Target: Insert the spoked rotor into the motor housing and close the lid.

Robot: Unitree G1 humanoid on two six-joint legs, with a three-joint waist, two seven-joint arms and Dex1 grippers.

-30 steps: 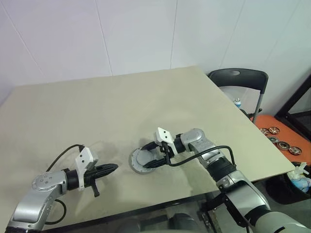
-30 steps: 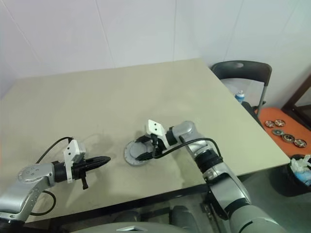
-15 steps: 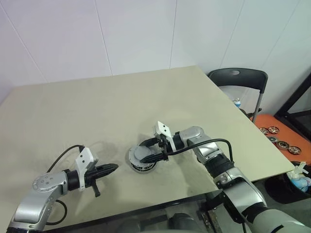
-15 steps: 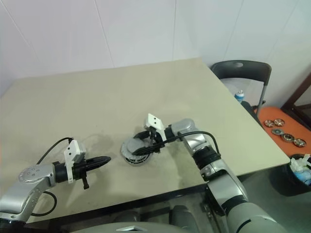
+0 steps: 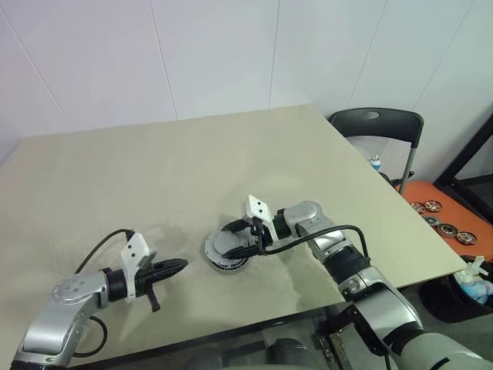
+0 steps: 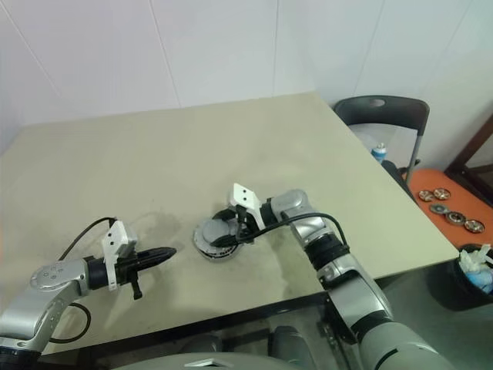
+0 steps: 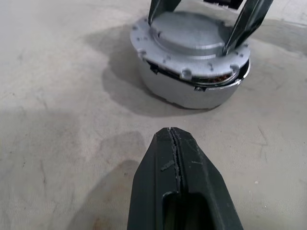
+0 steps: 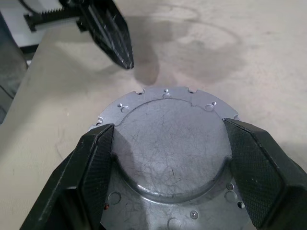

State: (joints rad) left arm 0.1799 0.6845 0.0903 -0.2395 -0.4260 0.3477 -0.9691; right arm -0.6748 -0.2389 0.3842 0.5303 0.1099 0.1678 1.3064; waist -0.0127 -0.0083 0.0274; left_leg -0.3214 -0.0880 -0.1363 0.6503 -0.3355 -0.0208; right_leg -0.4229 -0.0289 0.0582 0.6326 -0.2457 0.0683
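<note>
The motor housing [image 5: 228, 254] sat on the beige table [image 5: 154, 177], near the front edge and roughly midway between the two arms. Its lid [image 8: 168, 143] lay down over the top with the plain grey outer face up. On one side a thin gap remained between lid and case, with a glimpse of copper-coloured windings in it; whether the lid was fully seated was hard to judge. The right gripper [image 8: 168, 163] reached in from the right with its two fingers [image 8: 93, 167] spread wide, one on each side of the lid's raised centre, apparently resting against it. The left gripper [image 7: 171, 139] hovered just above the table, near the housing on its left but clear of it, its fingers pressed together and holding nothing, its tip pointing toward the case.
</note>
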